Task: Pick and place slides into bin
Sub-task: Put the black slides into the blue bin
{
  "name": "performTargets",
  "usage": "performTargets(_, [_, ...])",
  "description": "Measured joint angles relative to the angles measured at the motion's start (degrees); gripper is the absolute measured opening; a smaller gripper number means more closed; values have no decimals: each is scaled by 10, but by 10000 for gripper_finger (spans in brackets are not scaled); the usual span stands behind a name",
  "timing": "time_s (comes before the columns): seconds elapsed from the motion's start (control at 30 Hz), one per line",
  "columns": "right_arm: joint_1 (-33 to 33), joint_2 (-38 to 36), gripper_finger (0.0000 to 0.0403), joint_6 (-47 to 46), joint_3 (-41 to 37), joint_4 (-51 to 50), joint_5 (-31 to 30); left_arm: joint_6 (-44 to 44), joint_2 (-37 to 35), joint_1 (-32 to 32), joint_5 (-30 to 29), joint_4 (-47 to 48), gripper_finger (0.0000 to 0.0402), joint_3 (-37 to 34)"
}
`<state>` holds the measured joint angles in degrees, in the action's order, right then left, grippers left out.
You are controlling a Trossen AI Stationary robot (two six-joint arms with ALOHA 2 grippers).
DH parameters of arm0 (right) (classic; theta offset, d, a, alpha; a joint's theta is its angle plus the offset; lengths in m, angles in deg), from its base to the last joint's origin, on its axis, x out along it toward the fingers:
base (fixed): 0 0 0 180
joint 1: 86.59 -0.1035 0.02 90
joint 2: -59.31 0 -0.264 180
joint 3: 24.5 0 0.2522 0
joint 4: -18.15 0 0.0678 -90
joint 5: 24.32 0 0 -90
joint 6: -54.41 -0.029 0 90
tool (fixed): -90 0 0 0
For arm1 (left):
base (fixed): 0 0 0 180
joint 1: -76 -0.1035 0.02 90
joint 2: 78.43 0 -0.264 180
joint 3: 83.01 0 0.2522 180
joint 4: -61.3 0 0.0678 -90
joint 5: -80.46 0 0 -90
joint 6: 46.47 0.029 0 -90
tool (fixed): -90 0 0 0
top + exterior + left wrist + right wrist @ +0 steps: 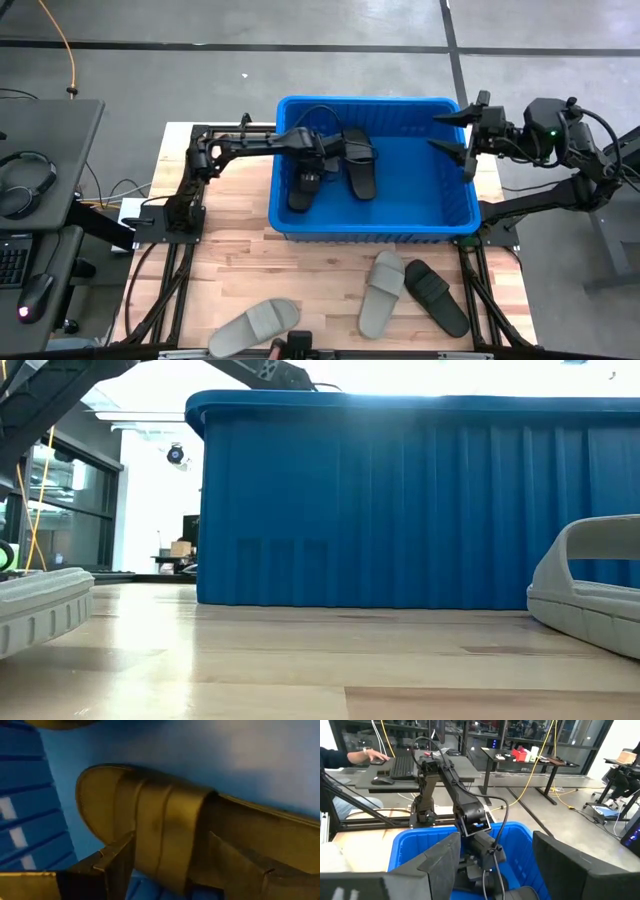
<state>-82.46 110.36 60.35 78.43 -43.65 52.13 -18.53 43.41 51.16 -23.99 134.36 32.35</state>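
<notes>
Inside the blue bin (400, 215) at the back of the wooden surface (320, 270), the left gripper (318, 165) reaches down over a black slide (165, 830), its jaws parted and set either side of the ribbed strap, though whether they press on the shoe cannot be told. Seen from above, that black slide lies toward the bin's left half with a second black slide (360, 165) just beside it, both resting on the bin floor. The right gripper (465, 130) hangs above the bin's right rear corner, jaws spread wide and holding nothing; its wrist camera looks across the bin at the left arm (462, 800) bent down into the tub. Three slides wait on the surface in front of the bin: a light grey slide (382, 292) and a third black slide (436, 296) side by side near the right front, and another grey slide (255, 326) near the front edge toward the left. From table height the bin's ribbed front wall (400, 510) fills the scene, with a grey slide (590, 595) at the right. Beyond the surface, a person's hand (370, 755) rests near a keyboard (402, 766) at a desk.
</notes>
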Motion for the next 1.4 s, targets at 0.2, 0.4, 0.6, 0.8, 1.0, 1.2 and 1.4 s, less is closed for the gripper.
performTargets(0.2, [0, 0, 239, 0, 0, 8, -12, 2, 2, -3, -1, -15, 236, -6])
performTargets(0.4, [0, 0, 239, 0, 0, 20, -13, 3, 2, -3, -2, -22, 236, -30])
performTargets(0.6, [0, 1, 239, 0, 0, 24, -14, -11, 2, -3, -40, -25, 224, -38])
performTargets(0.8, [0, 7, 239, 0, 0, 25, -24, -12, 2, -7, -37, -25, 158, -38])
performTargets(1.0, [0, 8, 239, 0, 0, 24, -24, -14, 1, -6, -54, -23, 68, -38])
performTargets(1.2, [0, 8, 239, 4, 0, 24, -28, -58, 1, 2, -111, -17, 12, -37])
performTargets(1.4, [0, 8, 239, 6, 0, 24, -28, -90, 2, 10, -150, 4, 17, -37])
